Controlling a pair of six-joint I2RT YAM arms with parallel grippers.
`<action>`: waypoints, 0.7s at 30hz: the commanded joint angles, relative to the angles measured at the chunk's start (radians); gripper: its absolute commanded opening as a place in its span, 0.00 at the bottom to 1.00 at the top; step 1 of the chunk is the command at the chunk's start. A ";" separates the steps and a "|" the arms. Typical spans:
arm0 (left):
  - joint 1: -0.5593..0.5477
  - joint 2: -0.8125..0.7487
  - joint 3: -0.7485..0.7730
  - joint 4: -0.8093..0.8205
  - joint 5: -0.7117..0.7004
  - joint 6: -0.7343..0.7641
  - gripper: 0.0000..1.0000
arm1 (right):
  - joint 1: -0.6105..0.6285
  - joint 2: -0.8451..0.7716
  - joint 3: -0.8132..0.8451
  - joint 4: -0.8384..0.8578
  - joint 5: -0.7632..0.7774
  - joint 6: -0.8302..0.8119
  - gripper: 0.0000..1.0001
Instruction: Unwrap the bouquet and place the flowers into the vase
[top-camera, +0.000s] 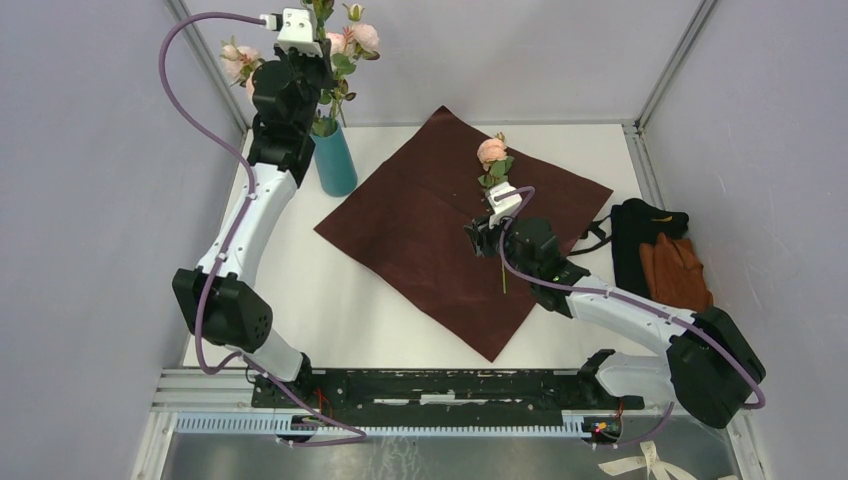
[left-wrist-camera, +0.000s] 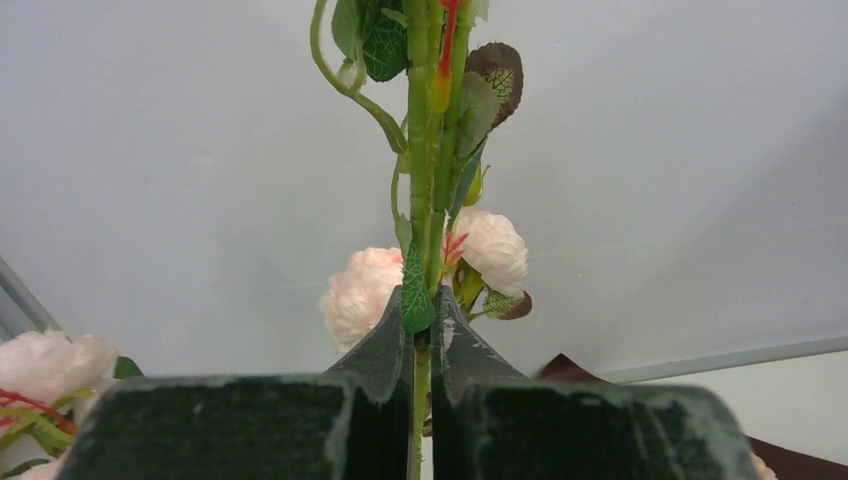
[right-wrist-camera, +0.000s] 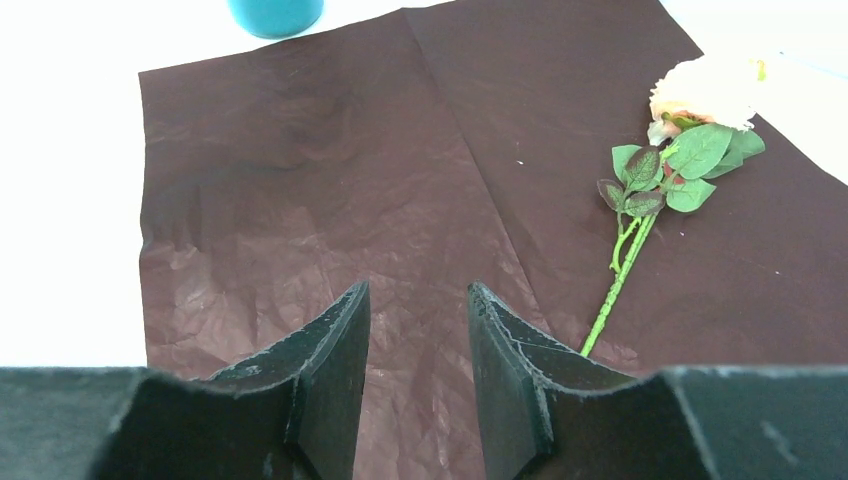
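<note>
**Late stage of the task.** The wrapping paper (top-camera: 440, 230) lies opened flat at the centre of the table (top-camera: 330, 300); most of the flowers (top-camera: 345, 40) stand in the vase (top-camera: 335, 160) at the far left, the stem of one pinched between the closed jaws of the left gripper (left-wrist-camera: 420, 320), though whether that one is seated in the vase cannot be told. One rose (right-wrist-camera: 640, 170) lies on the paper, yet to be moved; the right gripper (right-wrist-camera: 417, 295), jaws half apart and holding nothing, hovers over the paper with the rose's stem just to its right, bloom pointing far.
</note>
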 joint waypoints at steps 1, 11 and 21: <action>0.002 -0.012 0.079 0.042 -0.036 0.087 0.02 | -0.001 0.013 0.047 0.046 -0.013 0.001 0.46; 0.003 0.019 0.122 -0.029 -0.043 0.136 0.02 | 0.000 0.023 0.048 0.048 -0.016 0.003 0.46; 0.033 0.088 0.240 -0.052 -0.115 0.102 0.02 | -0.001 0.033 0.051 0.048 -0.019 0.002 0.46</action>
